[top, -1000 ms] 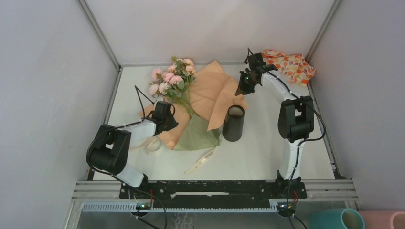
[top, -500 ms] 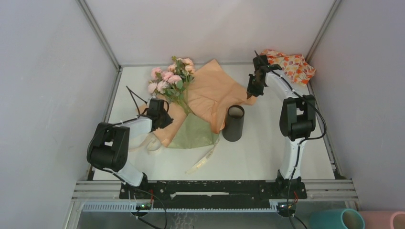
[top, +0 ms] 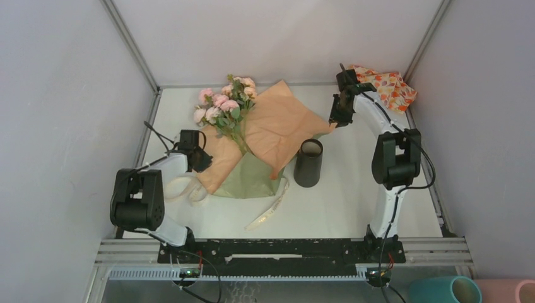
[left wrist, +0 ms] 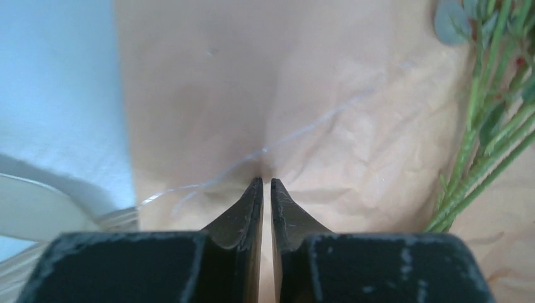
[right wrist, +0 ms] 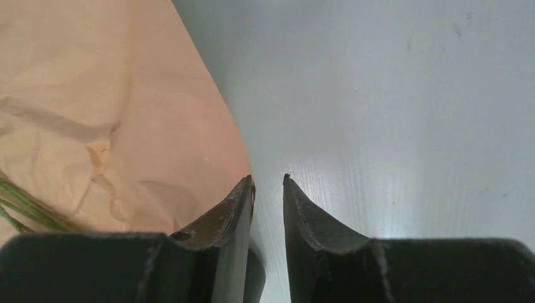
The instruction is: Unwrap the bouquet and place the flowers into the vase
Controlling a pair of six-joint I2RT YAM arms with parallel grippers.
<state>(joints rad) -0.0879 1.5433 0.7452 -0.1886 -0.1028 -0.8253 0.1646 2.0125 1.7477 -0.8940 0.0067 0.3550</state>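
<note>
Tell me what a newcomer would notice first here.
Pink roses lie far-centre, stems on a spread orange-brown paper wrap, with the black vase upright at its near edge. The left pincer pinches the wrap's left edge; the right pincer stands open at its right corner.

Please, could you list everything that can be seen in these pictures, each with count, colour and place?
flowers: one bunch, pink and peach, lying on the opened paper.
orange-brown paper: one sheet, spread under the flowers.
green paper: one sheet, sage, at the stem end.
ribbon: cream, one strip by the green paper, one loop beside the left arm.
vase: one, black, upright, right of the paper.
cloth: one, orange and white, far right corner.
teal cylinder: one, below the table edge.
pink cylinder: one, beside the teal.
table: one, white.
left gripper: shut on orange-brown paper.
right gripper: open, at the paper's corner.
</note>
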